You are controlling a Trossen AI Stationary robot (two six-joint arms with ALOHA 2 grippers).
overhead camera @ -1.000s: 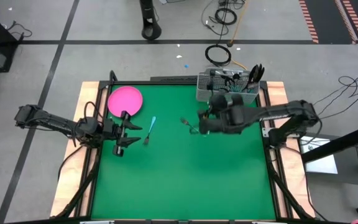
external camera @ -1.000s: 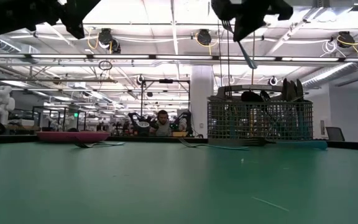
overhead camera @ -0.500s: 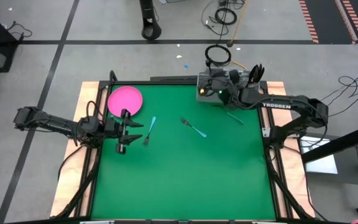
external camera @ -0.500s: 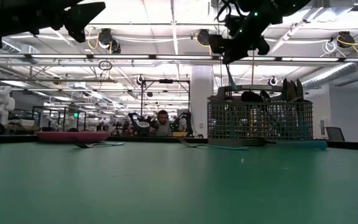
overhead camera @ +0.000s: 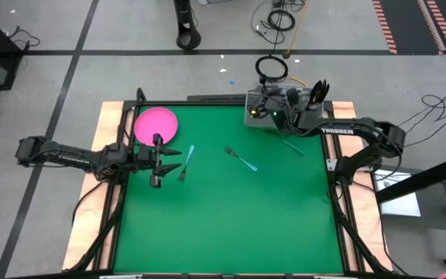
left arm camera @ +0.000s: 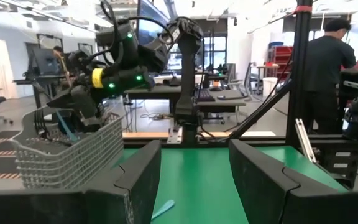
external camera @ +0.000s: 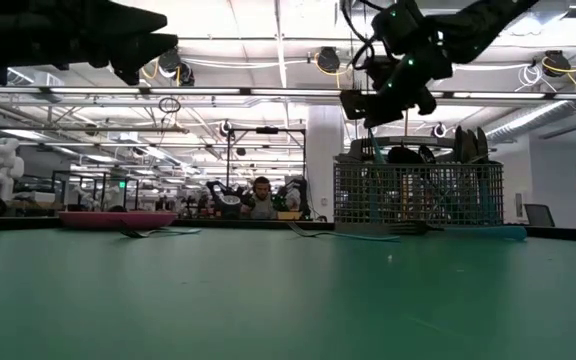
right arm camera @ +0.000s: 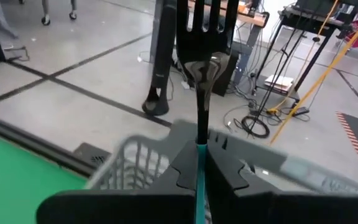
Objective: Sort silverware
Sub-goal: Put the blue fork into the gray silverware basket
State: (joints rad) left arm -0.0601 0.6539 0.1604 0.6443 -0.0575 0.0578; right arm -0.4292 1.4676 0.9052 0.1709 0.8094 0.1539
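Note:
My right gripper [overhead camera: 273, 115] hangs over the wire-mesh caddy [overhead camera: 281, 105] at the table's far right, shut on a fork [right arm camera: 202, 74] with dark tines and a light-blue handle. Dark silverware [overhead camera: 318, 91] stands in the caddy's right end. My left gripper [overhead camera: 170, 161] hovers open beside the pink plate [overhead camera: 156, 124], with nothing between its fingers [left arm camera: 194, 180]. Three blue-handled pieces lie flat on the green mat: one just past the left gripper [overhead camera: 187, 161], one mid-table [overhead camera: 240, 159], one near the caddy [overhead camera: 293, 145]. My right gripper pinches the fork's light-blue handle [right arm camera: 199, 163] between its two fingers, just below the dark metal neck. The fingers come about level from the table's right and lie across the fork. The fork stands roughly upright, tines up, its handle end [external camera: 376, 150] reaching down inside the caddy's rim.
A black rail [overhead camera: 107, 194] frames the mat. The near half of the mat [overhead camera: 231, 225] holds no objects. People stand in the room beyond the table [left arm camera: 328, 68], well away from the arms.
My right gripper has carried the fork from mid-table toward the far edge, over the caddy, turning its wrist on the way. It then sank a little, so the fork's handle end now dips into the caddy.

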